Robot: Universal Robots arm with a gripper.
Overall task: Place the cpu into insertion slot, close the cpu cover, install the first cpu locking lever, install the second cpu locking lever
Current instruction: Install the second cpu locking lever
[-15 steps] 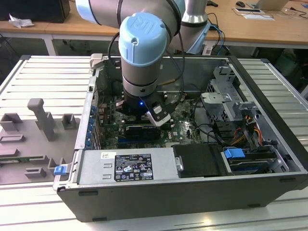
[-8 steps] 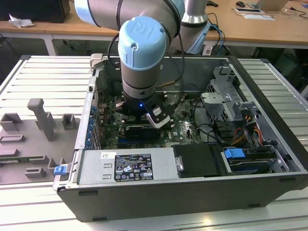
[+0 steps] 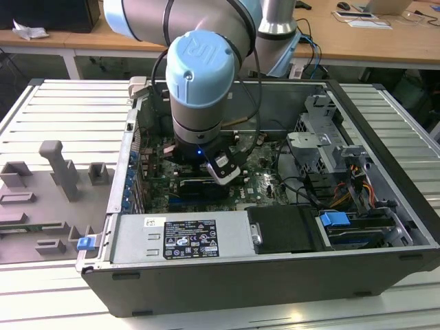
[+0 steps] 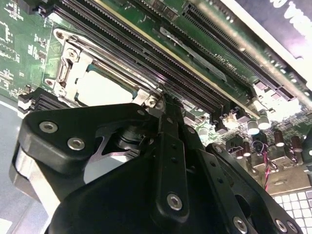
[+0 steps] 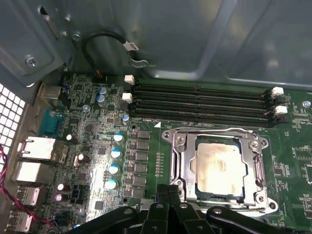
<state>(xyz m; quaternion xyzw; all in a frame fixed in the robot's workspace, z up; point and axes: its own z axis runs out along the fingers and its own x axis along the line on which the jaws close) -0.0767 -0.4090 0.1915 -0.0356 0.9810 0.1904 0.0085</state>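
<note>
1. Already seated: pale silver-beige square cpu [image 5: 218, 167] inside black-rimmed insertion slot [image 5: 191, 187], under silver-grey windowed metal cpu cover [image 5: 178, 157].
2. Pressed together, holding nothing: black gripper [image 5: 168, 191] fingertips beside cover's edge.
3. Risk, judged: slipping off, scraping green circuit board [image 5: 146, 185].

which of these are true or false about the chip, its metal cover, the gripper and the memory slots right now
1. The chip sits in its socket. True.
2. The metal cover stands raised, clear of the chip. False: it lies flat around the chip, which shows through its window.
3. The gripper is shut beside the cover's edge. True.
4. The gripper holds the chip. False: the chip lies in the socket, apart from the fingertips.
5. The memory slots are filled with sticks. False: they look empty.
</note>
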